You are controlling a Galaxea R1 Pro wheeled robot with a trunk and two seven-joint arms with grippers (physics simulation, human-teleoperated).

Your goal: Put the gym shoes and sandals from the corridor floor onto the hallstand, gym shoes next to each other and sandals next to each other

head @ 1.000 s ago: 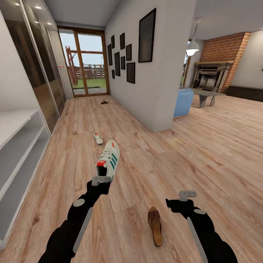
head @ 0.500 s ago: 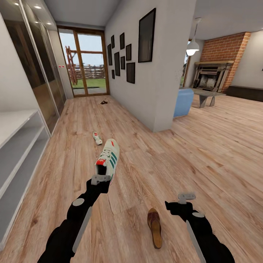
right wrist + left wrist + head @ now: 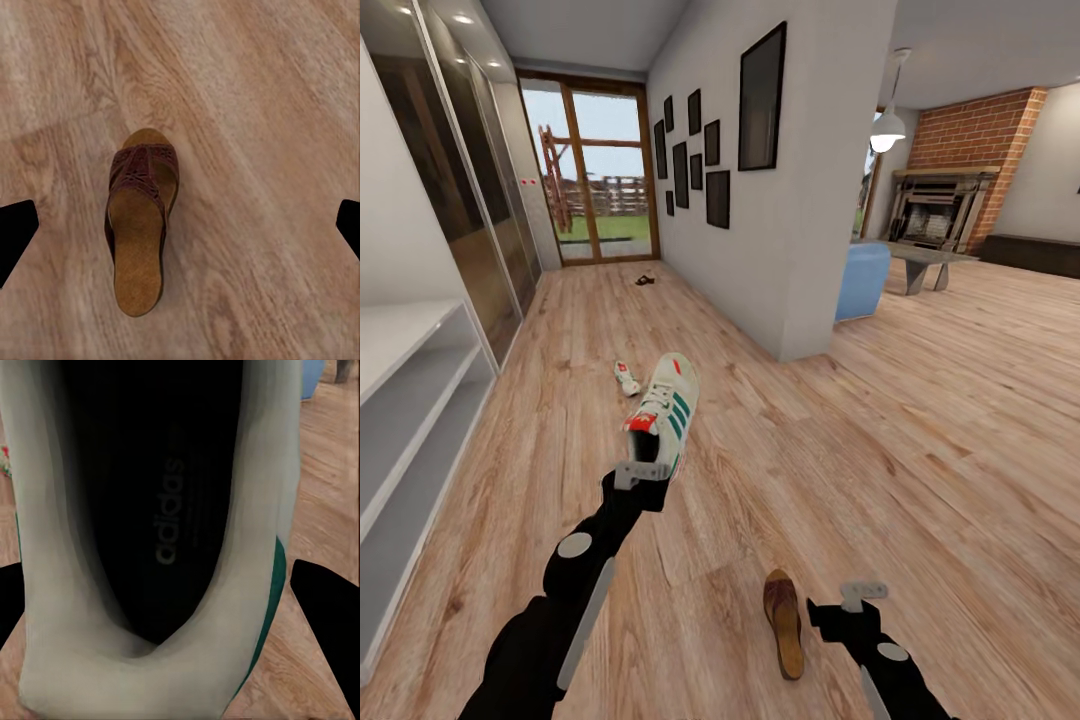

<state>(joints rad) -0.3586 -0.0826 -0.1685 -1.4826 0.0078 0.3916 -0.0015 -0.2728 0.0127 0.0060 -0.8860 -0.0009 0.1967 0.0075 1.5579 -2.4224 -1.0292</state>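
A white gym shoe [image 3: 665, 408] with green stripes and a red-orange heel tab hangs above the corridor floor [image 3: 760, 470], with my left gripper [image 3: 642, 472] shut on its heel. The left wrist view looks into that shoe's dark inside [image 3: 180, 525]. The second gym shoe [image 3: 626, 378] lies on the floor further down the corridor. One brown sandal [image 3: 784, 620] lies close in front of me, just left of my right gripper [image 3: 863, 592], which is open above it with the sandal [image 3: 139, 225] between its spread fingertips [image 3: 15, 232]. The other sandal [image 3: 646, 280] lies far off by the glass door.
The white hallstand [image 3: 410, 400] with open shelves runs along the left wall. Mirrored wardrobe doors [image 3: 470, 200] stand behind it. A wall corner [image 3: 800, 300] with picture frames bounds the corridor on the right. Beyond it are a blue armchair [image 3: 862, 278] and a brick fireplace [image 3: 950, 200].
My left arm has lifted the gym shoe higher and slightly right. The right gripper has dropped lower in the head view, down beside the near sandal.
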